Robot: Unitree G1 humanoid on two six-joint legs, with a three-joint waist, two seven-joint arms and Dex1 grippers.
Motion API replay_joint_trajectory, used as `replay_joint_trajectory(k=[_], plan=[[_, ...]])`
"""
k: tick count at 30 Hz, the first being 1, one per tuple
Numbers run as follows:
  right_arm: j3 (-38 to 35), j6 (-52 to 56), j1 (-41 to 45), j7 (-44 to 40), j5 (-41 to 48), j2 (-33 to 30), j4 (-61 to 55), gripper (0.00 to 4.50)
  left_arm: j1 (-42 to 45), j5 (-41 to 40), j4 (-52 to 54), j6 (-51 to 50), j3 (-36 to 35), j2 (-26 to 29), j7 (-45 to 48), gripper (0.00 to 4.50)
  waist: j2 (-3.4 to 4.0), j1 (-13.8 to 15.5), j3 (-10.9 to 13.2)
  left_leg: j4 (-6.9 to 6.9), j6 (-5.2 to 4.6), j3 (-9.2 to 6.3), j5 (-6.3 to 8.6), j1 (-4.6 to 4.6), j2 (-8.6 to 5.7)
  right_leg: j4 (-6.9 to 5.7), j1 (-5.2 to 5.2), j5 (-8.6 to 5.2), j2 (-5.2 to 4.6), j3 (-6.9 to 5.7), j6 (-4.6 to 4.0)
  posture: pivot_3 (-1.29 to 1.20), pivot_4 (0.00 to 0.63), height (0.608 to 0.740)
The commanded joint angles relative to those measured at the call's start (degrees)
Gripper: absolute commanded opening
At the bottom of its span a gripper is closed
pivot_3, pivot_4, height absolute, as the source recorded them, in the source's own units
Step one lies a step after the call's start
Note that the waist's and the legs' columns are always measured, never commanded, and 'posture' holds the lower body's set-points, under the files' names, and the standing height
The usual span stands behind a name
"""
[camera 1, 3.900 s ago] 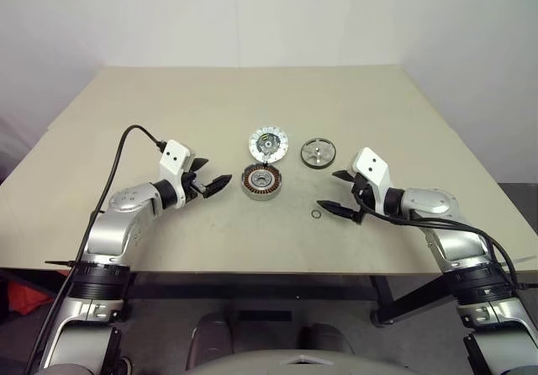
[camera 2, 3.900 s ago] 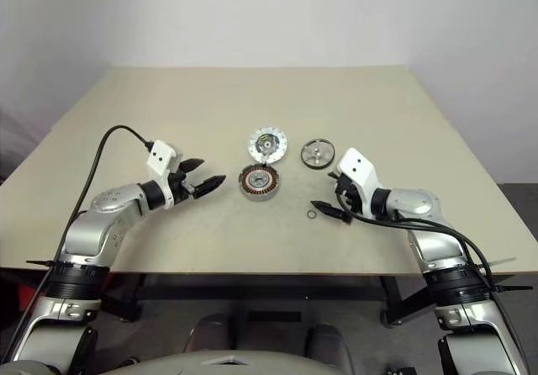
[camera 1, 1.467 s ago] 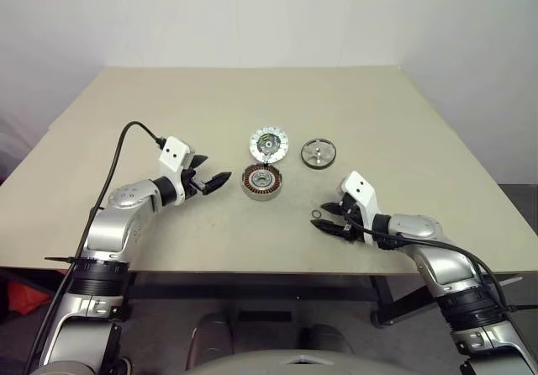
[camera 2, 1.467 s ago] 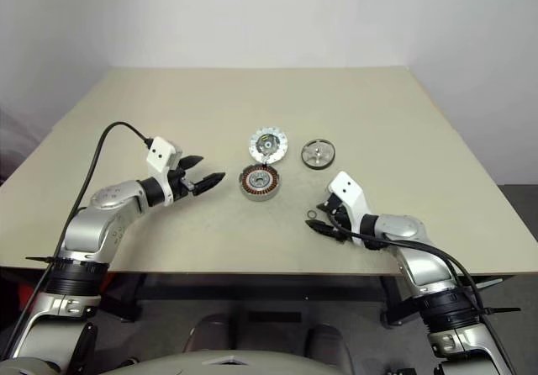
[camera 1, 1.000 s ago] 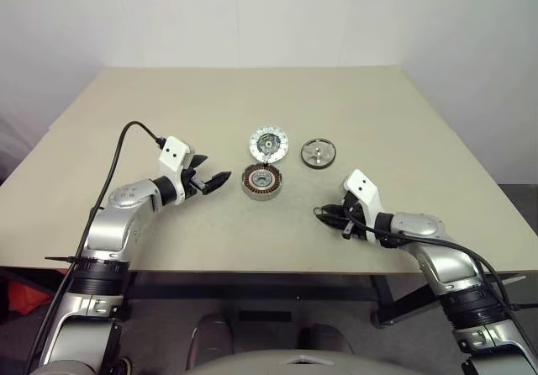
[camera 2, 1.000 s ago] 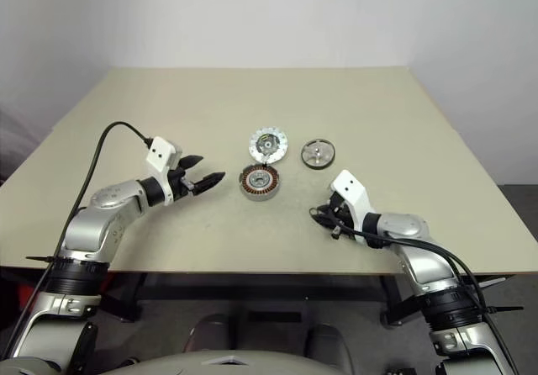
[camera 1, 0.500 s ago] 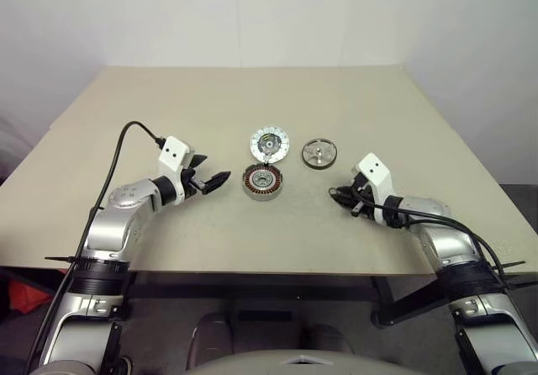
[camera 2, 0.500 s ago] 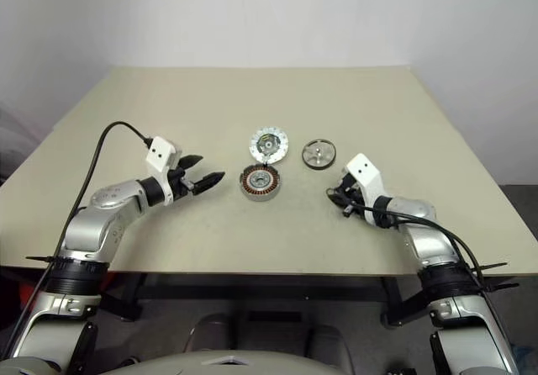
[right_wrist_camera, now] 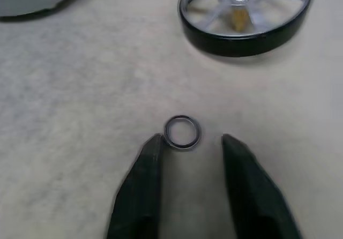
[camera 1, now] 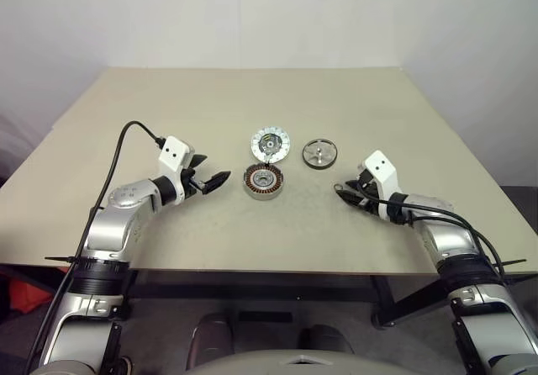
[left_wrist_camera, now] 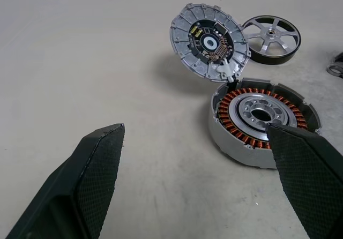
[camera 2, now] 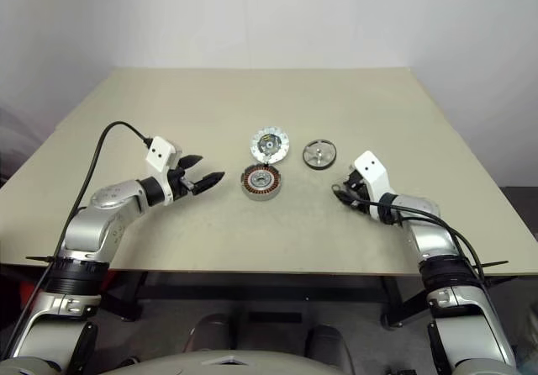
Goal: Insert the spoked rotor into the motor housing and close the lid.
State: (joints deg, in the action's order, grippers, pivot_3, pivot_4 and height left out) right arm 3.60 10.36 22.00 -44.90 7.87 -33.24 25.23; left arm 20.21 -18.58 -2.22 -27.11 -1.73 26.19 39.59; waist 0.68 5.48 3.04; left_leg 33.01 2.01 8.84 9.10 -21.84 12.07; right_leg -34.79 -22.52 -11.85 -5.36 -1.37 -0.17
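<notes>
Right gripper [right_wrist_camera: 188, 142] low over the desk with its two black fingers parted, a small loose metal ring [right_wrist_camera: 182, 131] lying flat just past the tips.

The ring rests on the beige desk [camera 1: 210, 106], touching the tip of the left finger, and the gripper pinches nothing. The left gripper [camera 1: 220, 179] hovers on the other side, spread wide and empty, pointing at the motor housing [camera 1: 262, 181], a short round light grey metal ring with copper-brown windings around a silver centre, near the middle of the desk. Beyond the small ring lies the spoked rotor [right_wrist_camera: 245, 11], a flat silver metal wheel with thin spokes to a central hub, flat on the desk, apart from the housing and to its right. Farthest back, the lid [left_wrist_camera: 209, 41], a round silver disc with pale rim segments and a dark centre, stands tilted up, its lower edge at the housing's rim.
</notes>
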Motion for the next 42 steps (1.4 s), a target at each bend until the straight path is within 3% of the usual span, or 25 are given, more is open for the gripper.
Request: replay_joint_trajectory(k=[1, 9, 15, 20, 26, 32, 42], plan=[[-0.73, -1.69, -0.29, -0.41, -0.67, -0.41, -1.45, 3.02, 1.11, 0.34, 1.29, 1.31, -0.69, 0.52, -0.26, 4.50, 0.00, -0.02, 0.00, 0.00, 0.00, 0.00, 0.00, 0.00, 0.00, 0.00, -0.01, 0.02, 0.00, 0.00, -0.03, 0.00, 0.000, 0.740], [1.51, 0.79, -1.65, -9.69, 0.84, -3.73, -16.56, 3.02, 1.11, 0.27, 1.20, 1.27, -0.51, 0.31, -0.25, 4.50, 0.01, -0.06, 0.01, -0.04, -0.02, 0.03, 0.01, -0.22, 0.03, 0.02, -0.27, 0.04, 0.03, 0.00, -0.09, 0.00, 0.000, 0.740], [7.98, 0.93, 6.88, -20.03, 0.50, -4.58, -23.38, 3.02, 1.99, 0.15, 0.33, 1.21, 0.04, 0.29, 0.76, 4.50, 0.01, -0.19, 0.01, -0.03, -0.01, 0.05, 0.00, -0.07, 0.17, -0.01, -0.23, -0.04, 0.12, 0.00, 0.05, 0.00, 0.000, 0.740], [15.24, -3.24, 16.82, -25.90, -3.11, 0.16, -14.12, 3.02, 3.14, 0.37, -0.77, 1.27, 1.33, 0.62, 2.73, 4.50, 0.01, -0.18, 0.01, -0.03, 0.02, 0.05, -0.01, -0.03, 0.23, -0.09, -0.23, -0.01, 0.15, -0.04, 0.00, 0.00, 0.000, 0.740], [22.58, -12.23, 26.84, -28.99, -10.26, 8.21, 5.81, 3.02, 2.29, -0.41, -0.19, 0.21, 0.59, 3.70, 5.54, 4.50, -0.03, -0.27, 0.01, 0.03, 0.04, 0.06, -0.02, -0.18, 0.22, -0.11, -0.31, 0.16, 0.14, -0.06, -0.28, 0.00, 0.000, 0.740], [24.44, -18.73, 32.87, -29.55, -14.35, 13.87, 19.20, 3.02, 0.34, -1.05, 1.33, -0.45, -1.20, 5.50, 5.01, 4.50, -0.02, -0.29, 0.02, 0.03, 0.02, 0.06, -0.01, -0.48, 0.26, -0.10, -0.58, 0.11, 0.15, -0.14, -0.40, 0.00, 0.000, 0.740], [24.22, -26.66, 41.11, -29.58, -20.12, 17.73, 31.99, 3.02, -3.32, -1.90, 5.95, -2.14, -2.06, 4.20, 2.38, 4.50, -0.01, -0.35, 0.04, 0.08, 0.06, 0.07, -0.03, -0.35, 0.33, -0.40, -0.57, 0.11, 0.16, -0.14, -0.42, 0.00, 0.000, 0.740]])
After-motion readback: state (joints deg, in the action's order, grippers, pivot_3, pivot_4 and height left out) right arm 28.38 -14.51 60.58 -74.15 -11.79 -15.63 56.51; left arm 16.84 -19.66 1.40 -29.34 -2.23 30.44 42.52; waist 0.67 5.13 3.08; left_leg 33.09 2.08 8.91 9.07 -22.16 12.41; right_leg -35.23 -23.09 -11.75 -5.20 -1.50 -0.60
